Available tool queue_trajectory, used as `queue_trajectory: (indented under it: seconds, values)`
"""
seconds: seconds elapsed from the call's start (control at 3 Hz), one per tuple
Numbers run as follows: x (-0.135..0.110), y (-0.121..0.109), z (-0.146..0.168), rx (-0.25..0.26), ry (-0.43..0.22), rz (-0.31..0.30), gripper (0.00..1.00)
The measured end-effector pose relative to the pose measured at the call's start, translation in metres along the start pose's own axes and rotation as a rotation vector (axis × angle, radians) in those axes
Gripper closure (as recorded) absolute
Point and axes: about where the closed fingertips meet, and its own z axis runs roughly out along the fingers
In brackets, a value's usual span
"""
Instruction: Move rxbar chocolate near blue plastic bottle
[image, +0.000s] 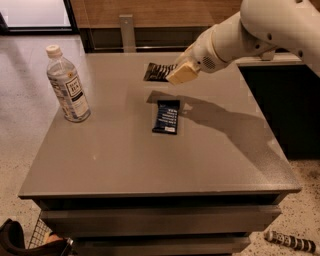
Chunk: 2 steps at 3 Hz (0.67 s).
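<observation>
The gripper hangs over the far middle of the table. Its fingers are clamped on one end of the rxbar chocolate, which sticks out to the left, clear of the surface. The blue plastic bottle stands upright at the far left, well apart. A dark blue wrapped bar lies flat just nearer than the gripper.

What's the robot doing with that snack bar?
The robot's gripper holds the rxbar chocolate in its fingers, up in the air over the far side of the table. The blue plastic bottle stands near the table's edge at the left of the view, so the bar is not near it yet. A dark blue bar lies flat mid-table.
</observation>
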Motion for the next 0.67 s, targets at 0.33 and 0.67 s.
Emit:
queue_trajectory:
  seconds: [0.33, 0.67]
  values:
    - [-0.016, 0.049, 0.023, -0.060, 0.010, -0.038, 1.00]
    - [-0.023, 0.075, 0.044, -0.134, 0.004, -0.070, 1.00]
